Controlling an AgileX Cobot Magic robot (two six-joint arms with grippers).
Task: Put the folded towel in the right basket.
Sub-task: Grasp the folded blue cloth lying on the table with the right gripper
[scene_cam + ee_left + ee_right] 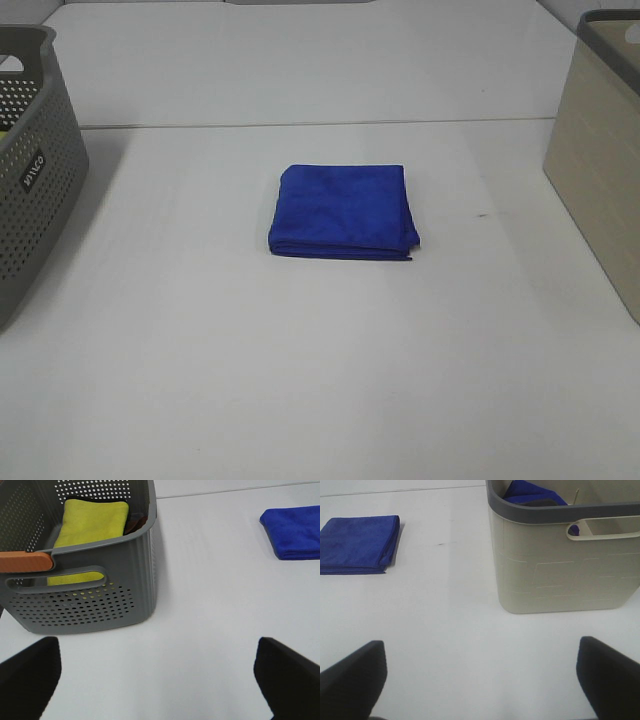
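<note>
Exterior high view: we are seeing a grey perforated basket [30,170] standing well to the left of the folded towel [343,210], partly cut off by the frame edge. The folded towel is lying flat on the white bench [300,380]. It is a deep blue square with its layered edges facing the camera, and it is touching neither basket. Well to the right of the towel, the right basket [600,170] is standing, beige with a dark grey rim, and it too is being cropped by the frame.

In the left wrist view we are looking past the left pincer [160,680]. Its jaws are standing spread wide with only bare bench between them, well apart from the towel and nearer the grey basket. That basket is holding a folded yellow cloth [92,525], and an orange strip [25,561] is sitting along its rim above the handle slot.

In the right wrist view we are finding the right pincer [480,680] spread just as wide, again with bare bench between its jaws. It is hanging well apart from the towel and nearer the right basket. Inside that basket a blue cloth [530,492] is showing under the rim. A dark piece is lying against it, and we cannot tell what it is.
</note>
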